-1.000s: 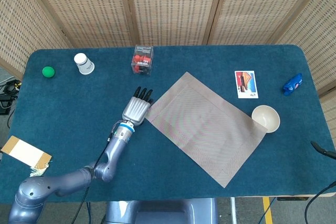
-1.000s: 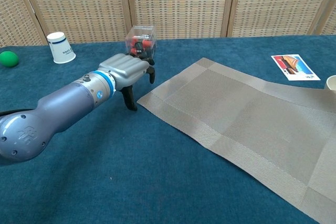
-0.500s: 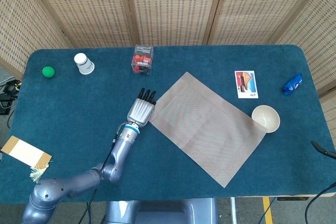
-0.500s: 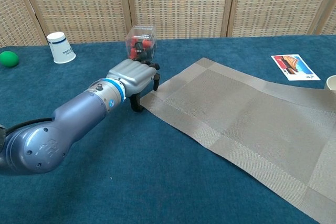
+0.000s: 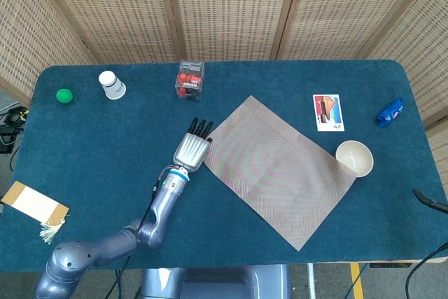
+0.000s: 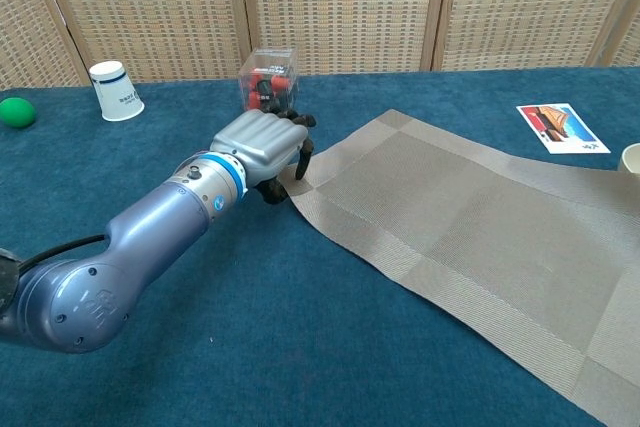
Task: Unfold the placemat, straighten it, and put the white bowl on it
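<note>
The grey woven placemat [image 5: 276,166] lies unfolded and flat, set diagonally across the middle of the blue table; it also fills the right of the chest view [image 6: 470,227]. My left hand [image 5: 192,148] is at its left corner, palm down. In the chest view the left hand [image 6: 262,142] has its fingers bent down onto the mat's edge and its thumb beside the corner. The white bowl [image 5: 354,157] stands upright and empty at the mat's right corner, touching its edge; only its rim [image 6: 632,157] shows in the chest view. My right hand just shows at the right edge of the head view.
A clear box [image 5: 190,79] with red contents stands just behind my left hand. A white paper cup [image 5: 111,84] and a green ball [image 5: 64,95] are at the far left. A picture card [image 5: 327,112] and a blue object [image 5: 390,112] lie at the right, a brown tag [image 5: 33,203] near left.
My left hand has moved right and a little back, and the mat's left corner has shifted right with it. The bowl has stayed put.
</note>
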Controlling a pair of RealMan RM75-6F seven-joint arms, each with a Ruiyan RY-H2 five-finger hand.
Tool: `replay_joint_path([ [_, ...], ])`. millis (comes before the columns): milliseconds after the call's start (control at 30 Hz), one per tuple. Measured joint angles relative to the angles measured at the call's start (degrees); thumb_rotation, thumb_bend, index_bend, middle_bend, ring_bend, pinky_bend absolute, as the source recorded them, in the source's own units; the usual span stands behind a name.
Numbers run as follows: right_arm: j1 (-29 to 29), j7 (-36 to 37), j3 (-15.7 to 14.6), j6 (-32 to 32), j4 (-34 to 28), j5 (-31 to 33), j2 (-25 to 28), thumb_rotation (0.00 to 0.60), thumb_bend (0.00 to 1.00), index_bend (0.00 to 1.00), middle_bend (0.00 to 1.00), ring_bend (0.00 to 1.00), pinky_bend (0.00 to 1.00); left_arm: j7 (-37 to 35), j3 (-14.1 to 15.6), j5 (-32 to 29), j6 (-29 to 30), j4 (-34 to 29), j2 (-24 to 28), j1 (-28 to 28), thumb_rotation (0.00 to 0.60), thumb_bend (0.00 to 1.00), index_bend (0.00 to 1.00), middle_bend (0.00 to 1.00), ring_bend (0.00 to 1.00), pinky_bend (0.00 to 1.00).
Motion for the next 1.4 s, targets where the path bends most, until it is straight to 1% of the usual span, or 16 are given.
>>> replay_joint_path([
  [133, 0.1, 0.3, -0.1, -0.4, -0.1, -0.1, 0.1, 0.6, 0.17, 0.11, 0.0, 0.0, 0.0, -0.8, 0.2, 0.9, 1.1, -0.2, 0.3, 0.5, 0.6, 0.44, 0.62, 0.0, 0.0, 0.0],
  [200, 0.1, 0.4, -0.1, -0.5, -0.2, -0.2, 0.2, 0.6, 0.17, 0.11, 0.0, 0.0, 0.0, -1.3, 0.4, 1.6, 1.7, -0.8, 0.8, 0.9, 0.6, 0.45, 0.64, 0.0, 0.0, 0.0],
  [267, 0.1, 0.3, -0.1, -0.5, -0.2, -0.2, 0.2, 0.6, 0.17, 0.11, 0.0, 0.0, 0.0, -1.5, 0.5, 1.9, 2.0, -1.3, 1.2, 1.3, 0.6, 0.49, 0.66, 0.0, 0.0, 0.0],
  [367, 0.1, 0.2, -0.2, -0.4, -0.3, -0.3, 0.2, 0.6, 0.17, 0.11, 0.0, 0.0, 0.0, -1.7, 0.7, 2.3, 2.4, -2.6, 2.2, 1.9, 0.6, 0.54, 0.66, 0.0, 0.0, 0.0],
  [467, 0.2, 0.0, -0.4, -0.7, -0.4, -0.5, 0.3, 0.6, 0.17, 0.11, 0.0, 0.0, 0.0, -1.6, 1.2, 2.8, 2.9, -4.2, 3.3, 2.6, 0.6, 0.56, 0.66, 0.0, 0.0, 0.0],
  [667, 0.3, -0.7, -0.7, -1.1, -0.8, -0.7, 0.4, 0.6, 0.17, 0.12, 0.0, 0.0, 0.0, -1.4, 2.5, 3.9, 4.1, -8.9, 6.1, 4.6, 0.6, 0.56, 0.66, 0.0, 0.0, 0.0],
  [1067, 0.1, -2.3, -1.0, -0.7, -2.0, -1.0, 0.8, 0.6, 0.17, 0.12, 0.0, 0.0, 0.0, -0.3, 5.6, 5.6, 7.6, -20.6, 14.6, 9.9, 0.6, 0.56, 0.67, 0.0, 0.0, 0.0],
  [1167, 0.1, -2.6, -1.0, -0.6, -2.4, -1.0, 0.9, 0.6, 0.17, 0.12, 0.0, 0.0, 0.0, -0.6, 6.9, 6.2, 8.4, -24.9, 17.1, 11.5, 0.6, 0.56, 0.67, 0.0, 0.0, 0.0],
  [1233, 0.0, -2.8, -1.1, -0.4, -2.7, -1.3, 1.0, 0.6, 0.17, 0.12, 0.0, 0.0, 0.0, -0.8, 8.5, 7.4, 9.2, -28.0, 19.1, 12.7, 0.6, 0.56, 0.66, 0.0, 0.0, 0.0],
  [1400, -0.1, -4.0, -1.5, 0.2, -3.4, -2.1, 0.9, 0.6, 0.17, 0.12, 0.0, 0.0, 0.0, -2.2, 13.5, 12.4, 11.0, -35.2, 23.9, 15.5, 0.6, 0.56, 0.66, 0.0, 0.0, 0.0],
])
